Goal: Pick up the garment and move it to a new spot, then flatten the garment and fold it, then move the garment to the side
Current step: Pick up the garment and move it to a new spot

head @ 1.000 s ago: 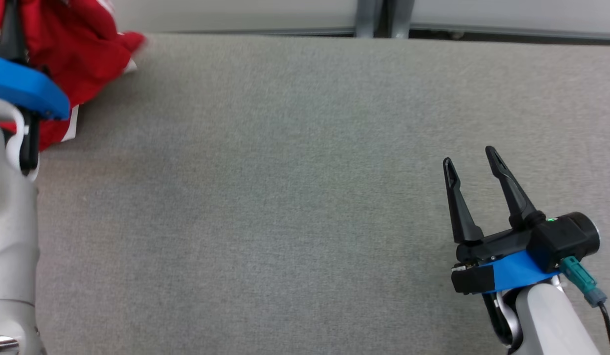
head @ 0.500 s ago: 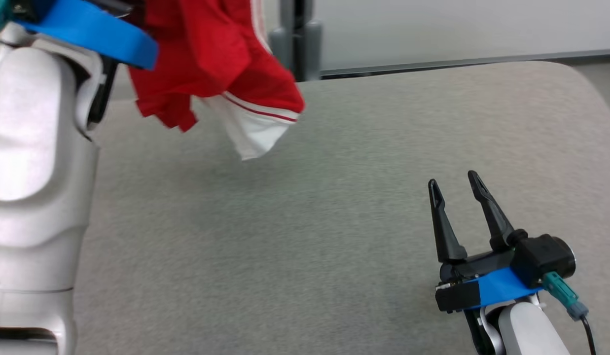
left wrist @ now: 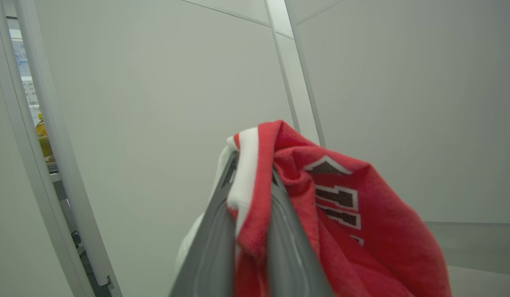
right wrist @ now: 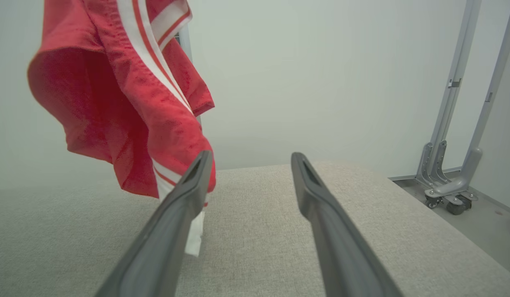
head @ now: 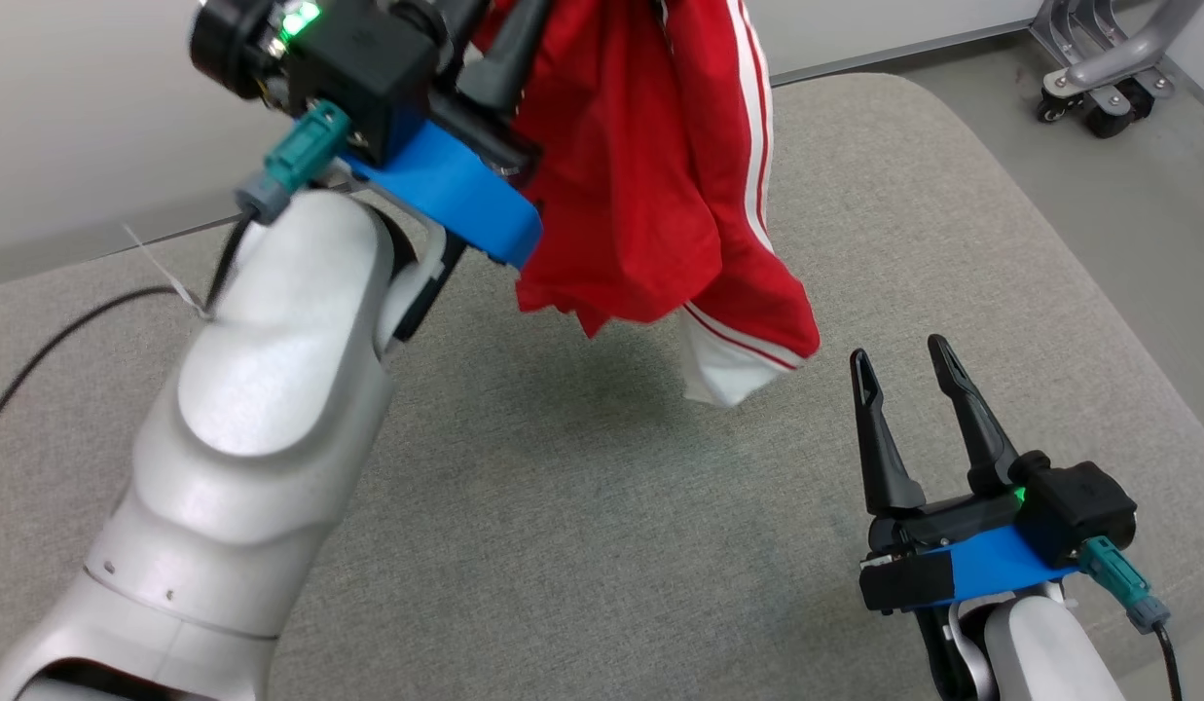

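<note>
My left fingers (left wrist: 209, 243) pinch the red garment (head: 650, 175) high, so it hangs clear of the tabletop (head: 563, 535) for carrying; my right fingers (head: 876, 428) wait wide apart, empty.

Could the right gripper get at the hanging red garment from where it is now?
Probably yes: the right gripper stands open, the garment hangs free with its white hem just beyond those fingertips, and nothing lies between.
</note>
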